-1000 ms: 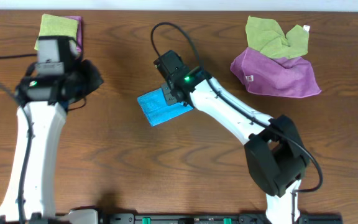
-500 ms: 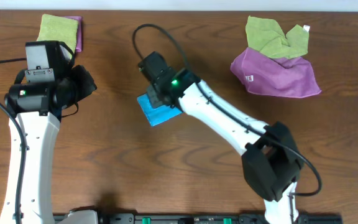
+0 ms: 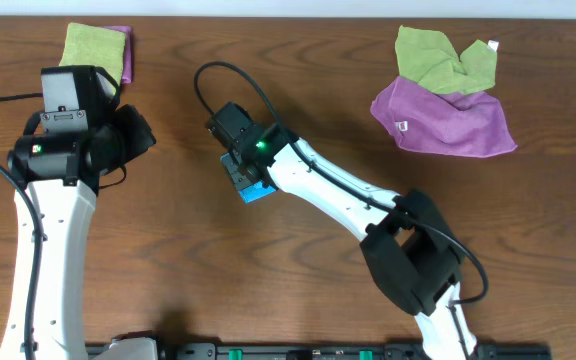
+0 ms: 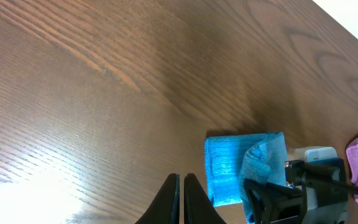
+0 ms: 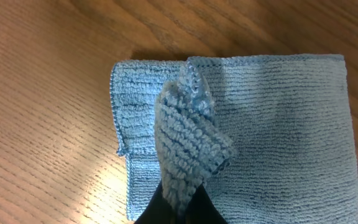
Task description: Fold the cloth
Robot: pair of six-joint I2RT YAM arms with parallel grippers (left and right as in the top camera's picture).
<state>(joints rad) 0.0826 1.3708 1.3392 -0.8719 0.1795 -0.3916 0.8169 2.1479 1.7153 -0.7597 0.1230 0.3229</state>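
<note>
**Table stock, left to right: one blue cloth in my grip, mid-fold**

1. Small folded light-green cloth point(image 3: 90, 44), lying on a purple cloth point(image 3: 124, 55). They sit at ten o'clock on the dark brown wood-grain table point(image 3: 218, 290). Not part of my job.

2. My left pincer point(image 4: 182, 186), at nine o'clock. Its two black fingers are pressed together with nothing between them. It hangs over bare wood, well apart from the work.

3. Bright blue ribbed microfibre cloth point(image 5: 278, 124), just left of centre, toward eleven o'clock. It lies flat as a compact rectangle with a stitched hem, seemingly in more than one layer. From overhead my own arm hides most of it.

4. My right pincer point(image 5: 180, 208), directly over item 3. It is clamped tight on a bunched flap of the blue cloth, which is lifted off the layer beneath and curls over.
 - Handling, as I judge it: light, limp and plush, so it will sag and drag rather than hold a crease.
 - The nap should grip my fingers well, but the layer below may ride along.
 - Best hold is at a hemmed edge or corner, pinching one layer only.

5. Crumpled light-green cloth point(image 3: 446, 55) heaped on a crumpled purple cloth point(image 3: 448, 125), at two o'clock. Both lie well apart from the blue cloth.
</note>
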